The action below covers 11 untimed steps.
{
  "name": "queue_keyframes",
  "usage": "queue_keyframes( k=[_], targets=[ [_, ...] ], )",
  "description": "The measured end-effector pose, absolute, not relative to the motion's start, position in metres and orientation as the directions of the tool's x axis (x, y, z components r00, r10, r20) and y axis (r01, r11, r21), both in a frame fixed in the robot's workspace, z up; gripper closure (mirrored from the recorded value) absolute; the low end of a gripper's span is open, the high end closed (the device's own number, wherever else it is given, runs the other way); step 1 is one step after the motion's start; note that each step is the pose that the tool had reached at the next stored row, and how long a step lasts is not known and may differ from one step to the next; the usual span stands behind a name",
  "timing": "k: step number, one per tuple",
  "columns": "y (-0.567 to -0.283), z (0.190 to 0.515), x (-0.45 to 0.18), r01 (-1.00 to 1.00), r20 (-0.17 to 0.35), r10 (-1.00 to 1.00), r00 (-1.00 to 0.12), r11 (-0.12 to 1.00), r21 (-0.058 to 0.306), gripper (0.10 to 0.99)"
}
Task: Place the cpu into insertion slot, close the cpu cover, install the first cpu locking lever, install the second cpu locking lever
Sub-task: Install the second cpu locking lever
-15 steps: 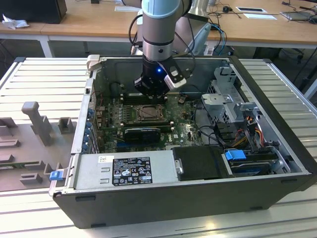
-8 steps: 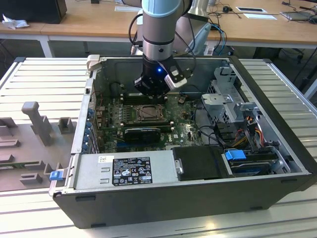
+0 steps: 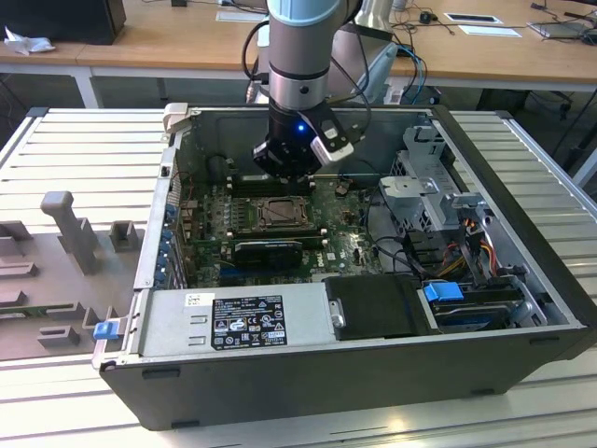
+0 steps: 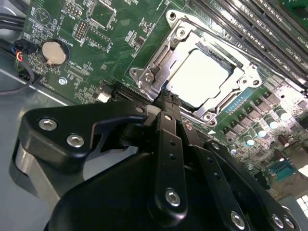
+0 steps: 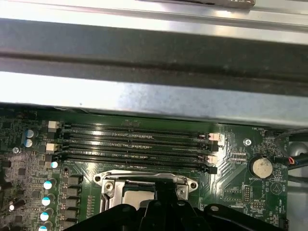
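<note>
**A:** Start with the big things. What's around the gripper?

**B:** A slatted metal table [image 3: 84, 140] holds an open computer case [image 3: 522, 308]. The arm [image 3: 300, 47] comes down into the case from above. The gripper [image 3: 284, 170] hangs low over the green motherboard [image 3: 345, 247], which lies flat on the case floor directly under it.

**A:** What else is inside the case?

**B:** A grey power supply box [image 3: 233, 322] sits along the case wall, well apart from the gripper. Between that box and the gripper is the insertion slot [image 3: 280, 215].

**A:** How close is the slot to the gripper?

**B:** Very close. In the second wrist view the gripper's tip is right at the rim of the slot, though I cannot tell if it touches the metal.

**A:** And the cpu?

**B:** The cpu [image 4: 197, 77] is already seated in the slot, just past the gripper's tip, with its pale top facing up. The cpu cover [image 4: 159, 62] lies flat around it as a metal frame, and the chip shows through its window.

**A:** Is the gripper apart, together, or clamped on something?

**B:** Together, with nothing held.

**A:** Anything smaller nearby?

**B:** The long black memory slots [image 5: 134, 144] run side by side just beyond the socket from the gripper. A round coin battery [image 4: 53, 52] sits off to one side, farther away.
</note>
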<state>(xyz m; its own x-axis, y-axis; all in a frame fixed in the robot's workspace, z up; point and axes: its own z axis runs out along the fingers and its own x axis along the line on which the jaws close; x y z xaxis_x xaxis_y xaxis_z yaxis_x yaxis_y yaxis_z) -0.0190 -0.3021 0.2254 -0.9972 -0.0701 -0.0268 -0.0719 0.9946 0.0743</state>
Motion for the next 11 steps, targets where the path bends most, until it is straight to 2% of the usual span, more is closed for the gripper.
queue_keyframes(
  k=[7,11],
  targets=[
    [-0.307,0.226,-0.019,-0.072,-0.027,-0.07,-0.997,0.995,0.074,0.98],
    [-0.307,0.237,-0.019,-0.072,-0.027,-0.07,-0.997,0.995,0.074,0.98]
  ],
)
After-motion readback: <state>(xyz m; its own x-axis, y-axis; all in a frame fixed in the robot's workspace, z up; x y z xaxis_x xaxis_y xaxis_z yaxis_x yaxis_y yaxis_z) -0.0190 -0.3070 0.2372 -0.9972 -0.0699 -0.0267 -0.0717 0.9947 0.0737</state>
